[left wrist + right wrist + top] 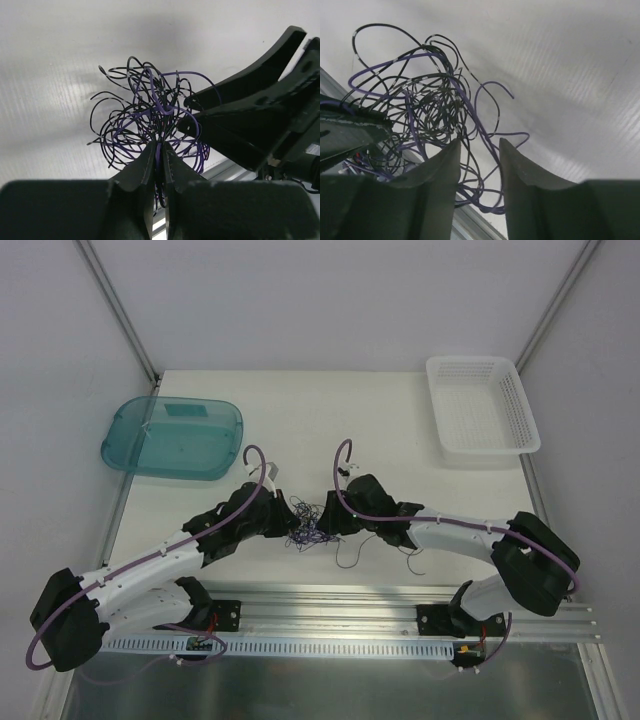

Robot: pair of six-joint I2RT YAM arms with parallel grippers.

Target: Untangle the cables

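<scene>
The cables (310,527) are a curly tangle of thin black and purple wires, low between my two grippers near the table's front edge. My left gripper (292,518) is shut on a few strands at the tangle's base (159,150), and the loops (150,110) fan out above its fingertips. My right gripper (328,520) faces it from the right. In the right wrist view its jaws (479,145) stand apart, with several strands of the tangle (425,105) running loosely through the gap. Its fingers (235,100) show close beside the tangle in the left wrist view.
A teal tray (172,437) lies at the back left and a white mesh basket (482,405) at the back right. An aluminium rail (340,615) runs along the near edge just below the tangle. Loose wire ends (350,555) trail toward it.
</scene>
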